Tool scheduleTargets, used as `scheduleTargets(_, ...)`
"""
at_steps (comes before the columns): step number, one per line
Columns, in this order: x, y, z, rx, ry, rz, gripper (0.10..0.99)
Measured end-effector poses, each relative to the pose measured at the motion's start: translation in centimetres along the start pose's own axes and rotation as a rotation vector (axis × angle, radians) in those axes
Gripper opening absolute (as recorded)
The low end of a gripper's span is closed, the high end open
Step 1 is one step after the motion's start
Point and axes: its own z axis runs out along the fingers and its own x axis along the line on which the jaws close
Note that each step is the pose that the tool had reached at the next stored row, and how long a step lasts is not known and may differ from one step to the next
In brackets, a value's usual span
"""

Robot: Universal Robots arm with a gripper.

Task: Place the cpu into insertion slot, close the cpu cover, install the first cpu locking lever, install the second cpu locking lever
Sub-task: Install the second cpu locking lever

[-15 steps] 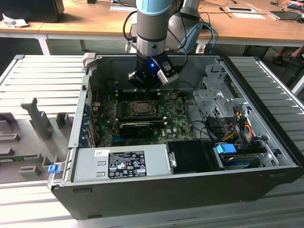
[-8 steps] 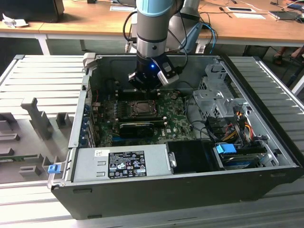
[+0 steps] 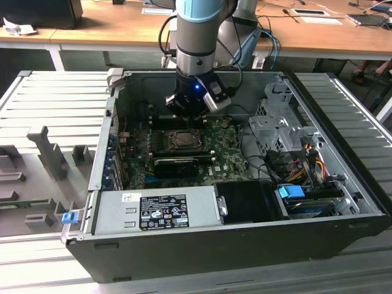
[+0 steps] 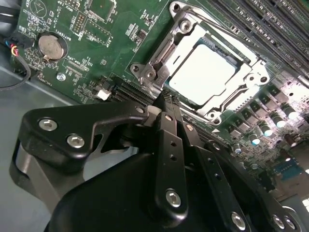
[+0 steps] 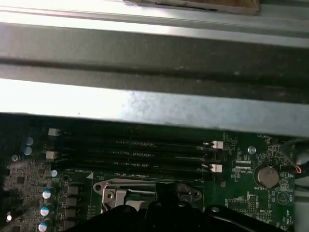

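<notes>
We see our gripper (image 4: 166, 99) with fingers pressed together, holding nothing, its tips at the socket's edge. The chip (image 4: 205, 72) lies in the socket (image 3: 182, 140) at the upper right of the second wrist view, the metal cover (image 4: 186, 29) framing it.

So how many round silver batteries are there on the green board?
1. The round silver coin battery sits on the green circuit board near its edge, apart from the CPU socket; both wrist views show it. More could be hidden on covered parts of the board.
</notes>
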Motion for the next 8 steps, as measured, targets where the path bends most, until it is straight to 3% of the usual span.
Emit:
scheduleTargets(2, 0.03, -0.42, -0.04, -0.001, -0.0001, 0.000, 0.106)
scheduleTargets(3, 0.05, -0.60, -0.38, -0.008, -0.0005, 0.000, 0.106)
scheduleTargets(8, -0.01, -0.36, -2.87, -0.011, -0.0009, 0.000, 0.106)
